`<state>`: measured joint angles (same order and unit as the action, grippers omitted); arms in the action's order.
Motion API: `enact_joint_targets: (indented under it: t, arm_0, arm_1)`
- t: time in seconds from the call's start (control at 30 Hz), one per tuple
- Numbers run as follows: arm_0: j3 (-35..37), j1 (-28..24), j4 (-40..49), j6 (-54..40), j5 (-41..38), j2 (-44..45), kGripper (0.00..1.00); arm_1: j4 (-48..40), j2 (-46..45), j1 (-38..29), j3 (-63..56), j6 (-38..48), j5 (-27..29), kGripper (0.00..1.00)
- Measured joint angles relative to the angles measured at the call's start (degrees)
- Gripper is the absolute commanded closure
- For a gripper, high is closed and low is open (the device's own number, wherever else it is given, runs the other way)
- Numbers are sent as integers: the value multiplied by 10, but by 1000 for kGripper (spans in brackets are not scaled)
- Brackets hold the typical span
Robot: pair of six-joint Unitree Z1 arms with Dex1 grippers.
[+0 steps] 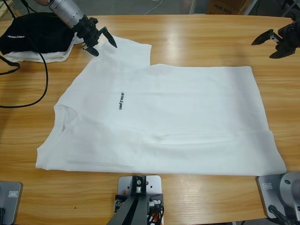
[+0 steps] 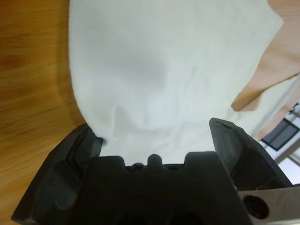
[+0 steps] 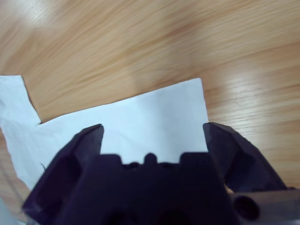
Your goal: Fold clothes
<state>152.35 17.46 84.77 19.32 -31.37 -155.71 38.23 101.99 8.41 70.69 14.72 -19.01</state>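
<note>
High view – shirt: one white T-shirt [image 1: 159, 122] lay flat mid-table [image 1: 197, 37], print up, neck label toward the left.
High view – left gripper [image 1: 100, 43]: hovered over the upper sleeve, jaws spread, nothing pinched.
High view – right gripper [image 1: 271, 42]: hung well off the hem corner at the right edge, jaws spread, empty.
High view – pile: one black garment [image 1: 33, 33] on one smaller white one [image 1: 56, 55], top left, next to the sleeve.
High view – count: two arms, several cables [image 1: 44, 79].
Left wrist – sleeve [image 2: 173, 79]: filled the space between the open jaws.
Left wrist – risk: could pinch one layer only, or drag the sleeve into the pile.
Right wrist – corner [image 3: 187, 108]: lay flat on wood ahead of the spread jaws.
Right wrist – risk: likely to close on bare table if lowered short; uneven lift would skew the fold.
</note>
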Motion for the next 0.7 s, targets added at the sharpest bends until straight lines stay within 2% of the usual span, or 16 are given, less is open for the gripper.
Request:
enact_joint_targets:
  t: [0.3, 0.7]
  arm_0:
    - [6, 13, 12, -4, 102, 7, 248]
    - [10, 15, 10, 40, 110, 4, 252]
  arm_1:
    - [0, 0, 0, -5, 0, 0, 179]
    - [-1, 0, 0, -7, -1, 0, 179]
